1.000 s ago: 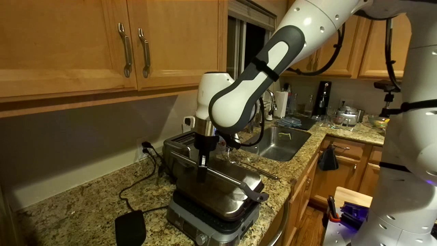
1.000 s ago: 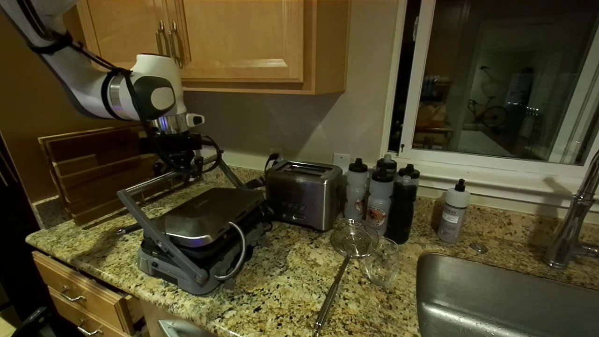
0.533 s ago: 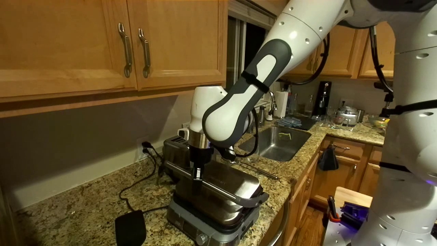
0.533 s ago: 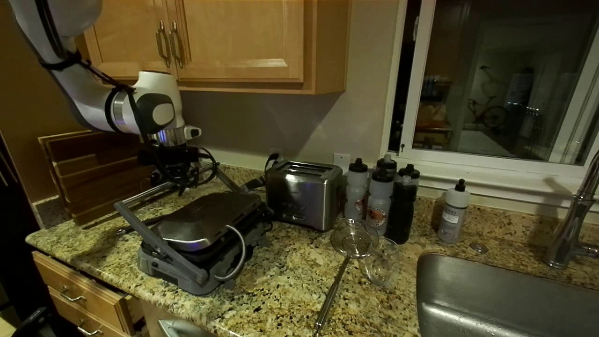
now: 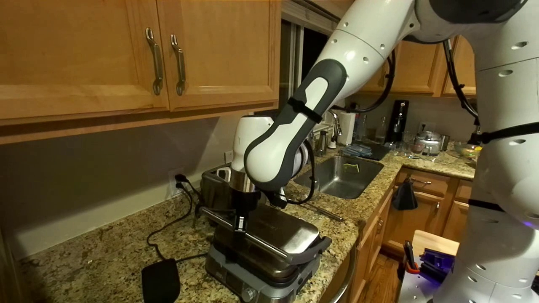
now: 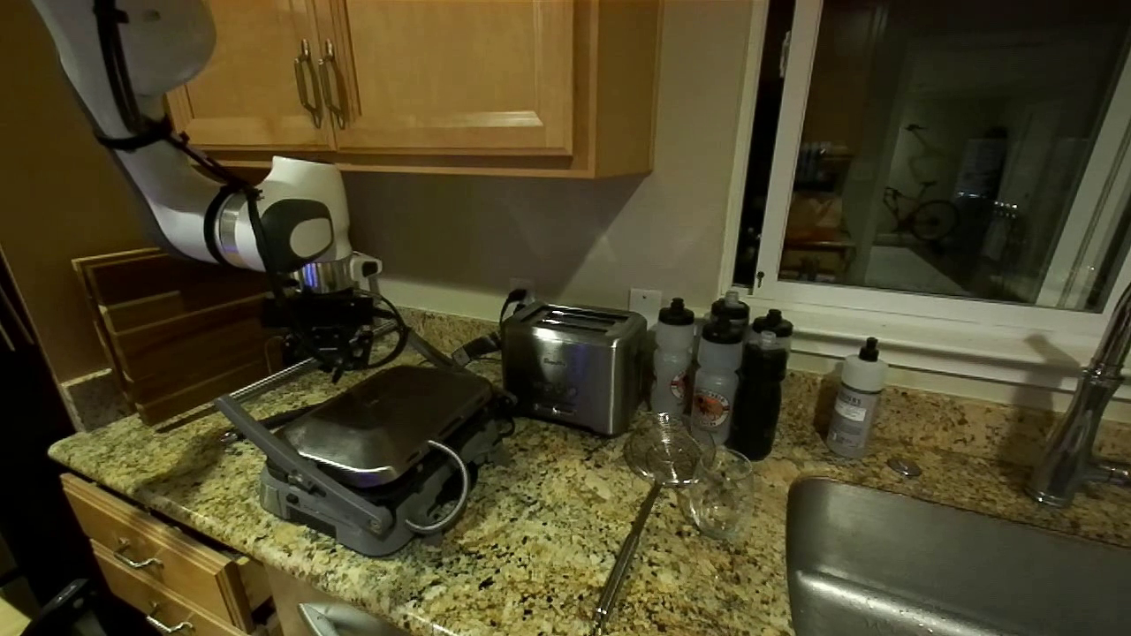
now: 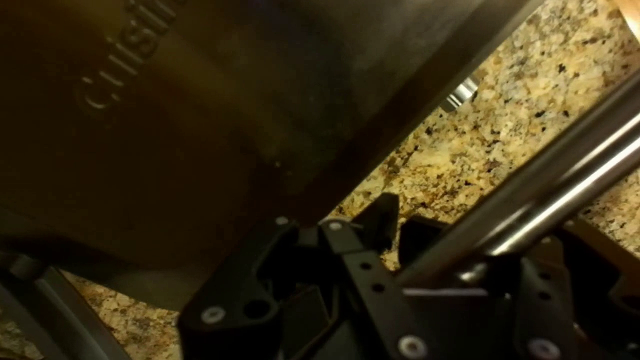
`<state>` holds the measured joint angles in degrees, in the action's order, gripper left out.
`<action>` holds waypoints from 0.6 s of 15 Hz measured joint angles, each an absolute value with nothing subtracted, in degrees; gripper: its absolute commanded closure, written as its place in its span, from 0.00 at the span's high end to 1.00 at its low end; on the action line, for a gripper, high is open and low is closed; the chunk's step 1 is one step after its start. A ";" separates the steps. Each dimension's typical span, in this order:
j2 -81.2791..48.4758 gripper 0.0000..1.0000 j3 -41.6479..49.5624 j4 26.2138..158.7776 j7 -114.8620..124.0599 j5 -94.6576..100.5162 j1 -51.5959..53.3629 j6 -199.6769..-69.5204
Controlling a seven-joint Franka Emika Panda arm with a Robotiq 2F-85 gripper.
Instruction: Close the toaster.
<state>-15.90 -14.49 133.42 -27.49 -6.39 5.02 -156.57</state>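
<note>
Down comes the silver metal lid (image 5: 290, 229), lower than a second ago: closing looks nearly done! The tool (image 7: 400, 225), fingers (image 7: 384, 217) almost together, presses on the round metal bar handle (image 7: 560, 182). That silver-and-black clamshell grill (image 6: 380, 428), on the speckled granite table (image 6: 548, 530), faces away from the steel sink (image 6: 954, 565), long axis running toward the beige wall (image 6: 530, 230).

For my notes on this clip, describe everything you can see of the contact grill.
The contact grill has a silver, metal-looking lid with raised lettering starting "Cuisi", a gray base with a round knob, and a bar handle on gray side arms. A curved conduit loops from its side. It stands on the granite counter beside the chrome slot toaster. The lid lies over the base; whether fully shut is unclear. The tool is at the bar handle and seems to touch it.
</note>
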 measured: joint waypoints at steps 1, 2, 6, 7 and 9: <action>-16.17 0.02 -15.14 133.41 -28.28 -7.34 4.31 -156.86; -16.28 0.02 -15.79 133.41 -28.88 -8.20 3.58 -156.98; -16.53 0.29 -17.85 133.41 -30.76 -10.61 1.24 -157.01; -16.53 0.34 -17.90 133.41 -30.76 -10.61 1.14 -157.01; -16.52 0.47 -17.75 133.37 -30.76 -10.06 1.09 -157.02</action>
<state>-16.52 -17.75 133.37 -30.76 -10.06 1.09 -157.02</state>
